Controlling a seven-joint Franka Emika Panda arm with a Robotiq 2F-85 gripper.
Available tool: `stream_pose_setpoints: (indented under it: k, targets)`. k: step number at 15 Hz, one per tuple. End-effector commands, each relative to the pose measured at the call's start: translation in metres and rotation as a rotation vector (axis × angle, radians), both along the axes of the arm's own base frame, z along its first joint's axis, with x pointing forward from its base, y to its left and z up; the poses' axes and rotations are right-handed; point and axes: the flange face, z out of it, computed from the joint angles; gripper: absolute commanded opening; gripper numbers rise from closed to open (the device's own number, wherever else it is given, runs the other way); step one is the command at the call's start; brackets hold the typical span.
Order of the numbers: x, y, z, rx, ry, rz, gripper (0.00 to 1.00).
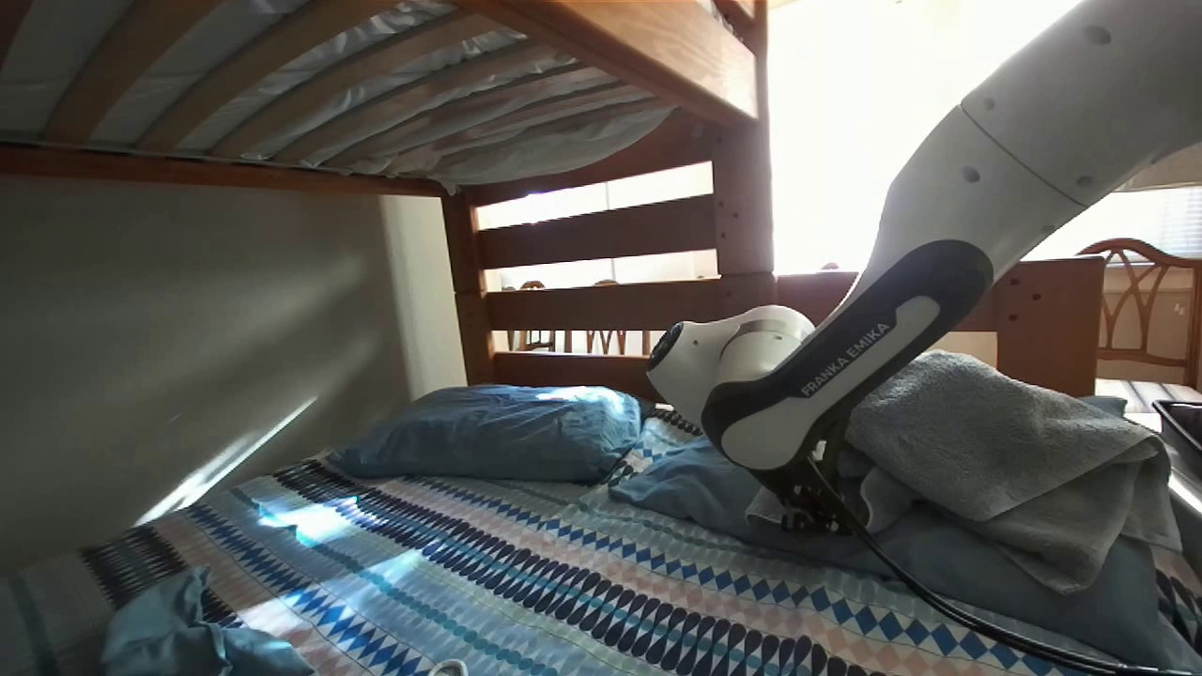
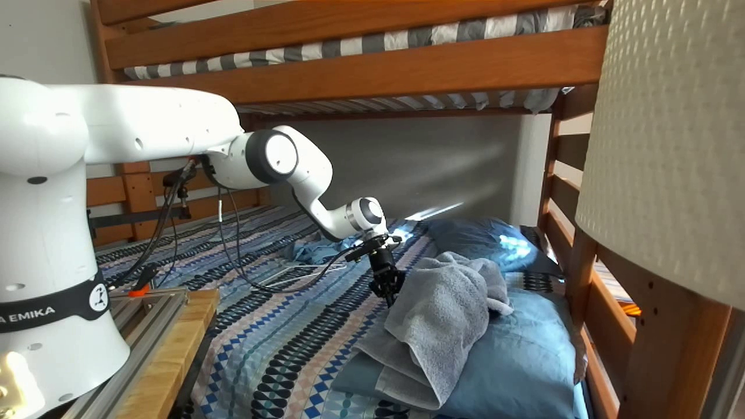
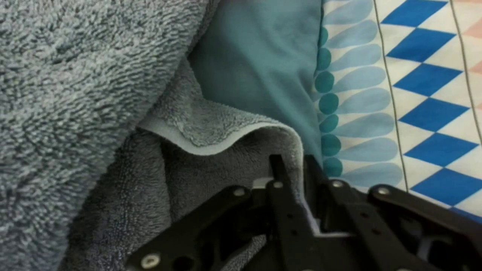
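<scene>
Towel [image 3: 75, 94] is seen leftmost in the wrist view, heaped lengthwise roughly along the edge of the pillow [image 3: 256, 52]. Just right, the gripper [image 3: 293, 159] is placed at that edge, its fingers [image 3: 280, 175] set close either side of the hem [image 3: 205, 150]; whether it is pinched cannot be told. Rightmost, bedspread [image 3: 433, 113] is shown. In an exterior view the whole heap [image 2: 445, 314] is shown, but not the trapped hem.

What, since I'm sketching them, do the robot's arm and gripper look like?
The arm is white and rounded, with a dark joint ring and a black panel lettered FRANKA EMIKA. The gripper is black, with slim fingers and silvery screws. A black cable runs from near it.
</scene>
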Motion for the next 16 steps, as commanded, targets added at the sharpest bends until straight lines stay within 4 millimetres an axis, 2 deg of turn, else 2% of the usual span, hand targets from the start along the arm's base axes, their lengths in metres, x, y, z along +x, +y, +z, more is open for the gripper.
stream_pose_setpoints:
  k: [1, 5, 7, 10, 16]
  targets:
    - [0.001, -0.001, 0.002, -0.021, -0.015, -0.008, 0.00]
    - [-0.002, -0.002, 0.006, 0.010, 0.057, -0.054, 0.01]
    - [-0.007, 0.017, 0.015, 0.097, 0.169, 0.004, 0.01]
    - [-0.010, 0.050, 0.044, 0.191, 0.245, 0.109, 0.01]
    - [-0.020, 0.100, 0.103, 0.328, 0.368, 0.351, 0.01]
